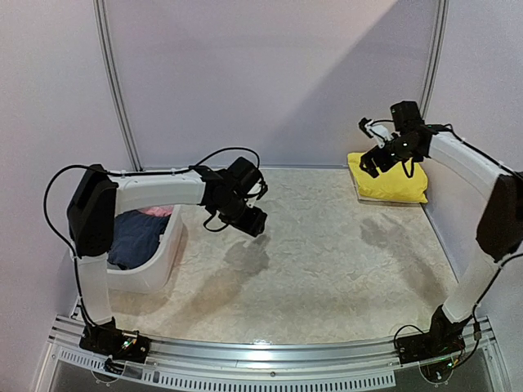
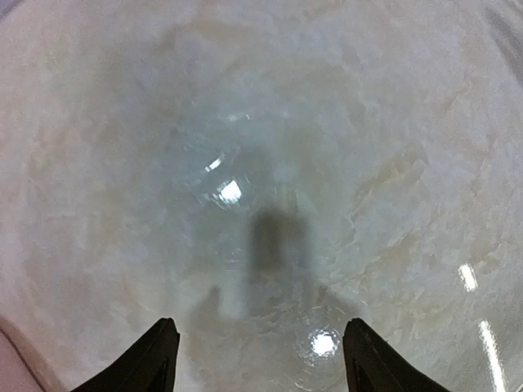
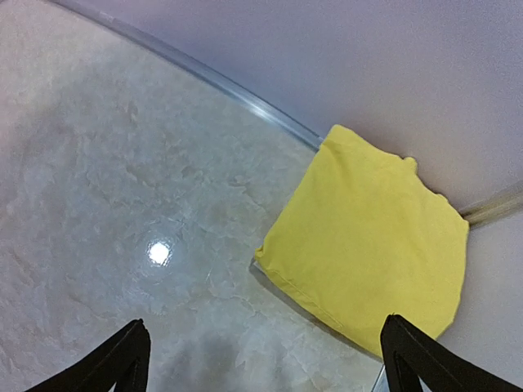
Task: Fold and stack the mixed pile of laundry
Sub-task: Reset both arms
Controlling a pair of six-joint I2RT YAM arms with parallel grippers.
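Note:
Folded bright yellow shorts (image 1: 391, 180) (image 3: 372, 241) lie in the far right corner against the wall, with a thin pale layer under their near edge. My right gripper (image 1: 368, 166) (image 3: 263, 347) hangs open just above and left of them, with nothing between its fingers. A dark navy piece (image 1: 136, 237) and a pink piece (image 1: 157, 211) lie in the white basket (image 1: 160, 269) at the left. My left gripper (image 1: 253, 224) (image 2: 260, 347) is open and empty, hovering over the bare table right of the basket.
The marbled tabletop (image 1: 319, 261) spreads between the arms. Pale walls close the back and right sides, with a metal rail (image 3: 245, 98) along the base of the back wall. The left arm's link passes over the basket's far rim.

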